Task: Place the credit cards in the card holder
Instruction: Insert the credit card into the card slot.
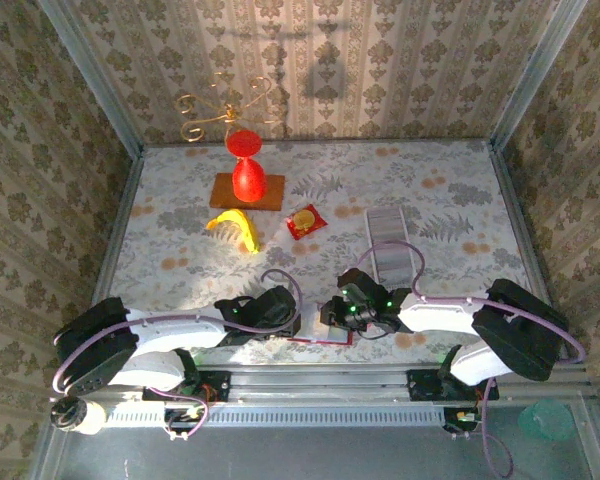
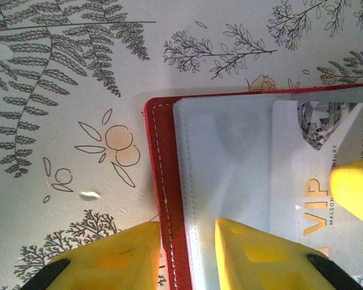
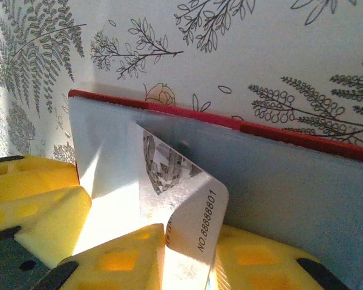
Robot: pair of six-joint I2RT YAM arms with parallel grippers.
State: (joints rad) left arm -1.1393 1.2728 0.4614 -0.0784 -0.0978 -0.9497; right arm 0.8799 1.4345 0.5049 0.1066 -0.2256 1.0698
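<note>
Mid-insertion: the left hand point(image 2: 184, 244) clamps the edge of the dark-red folding card holder point(image 2: 159, 151), lower centre of the overhead frame. A whitish plastic credit card point(image 3: 183, 202) sits half-pocketed between the right hand's point(image 3: 190, 244) fingers; pinched or loose, I cannot tell. Next, probably: push it home.

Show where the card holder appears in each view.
Top external: card holder at the near table edge, centre.
Left wrist: card holder centre to right, red border leftmost.
Right wrist: card holder across the middle, red edge uppermost.
Shared landmark: the diamond-printed credit card, both wrist views.
</note>
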